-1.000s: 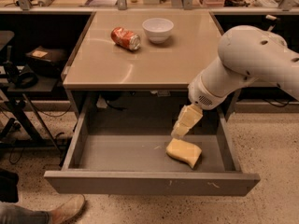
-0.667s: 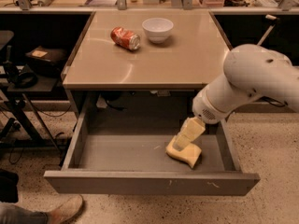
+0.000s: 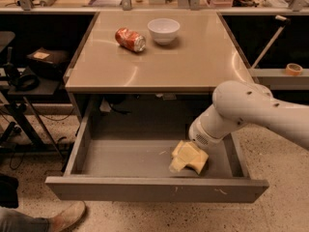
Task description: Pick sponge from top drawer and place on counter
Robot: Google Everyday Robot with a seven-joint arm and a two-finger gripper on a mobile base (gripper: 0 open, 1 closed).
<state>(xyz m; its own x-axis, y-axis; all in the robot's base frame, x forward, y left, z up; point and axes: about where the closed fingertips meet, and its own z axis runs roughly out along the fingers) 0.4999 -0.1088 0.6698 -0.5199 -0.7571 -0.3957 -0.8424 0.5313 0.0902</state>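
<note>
The top drawer (image 3: 145,189) is pulled open below the counter (image 3: 193,62). The pale yellow sponge (image 3: 199,160) lies on the drawer floor near the front right. My gripper (image 3: 179,159) reaches down into the drawer from the right on the white arm (image 3: 241,110). It is right at the sponge's left side and overlaps it. The contact between them is hidden.
A red soda can (image 3: 129,39) lies on its side on the counter, next to a white bowl (image 3: 163,29). A tape roll (image 3: 292,69) sits on a shelf at the right. A person's shoe (image 3: 63,216) is on the floor by the drawer's left front corner.
My gripper has moved down and to the left into the drawer, from above the sponge to right against it. The sponge has stayed in about the same place.
</note>
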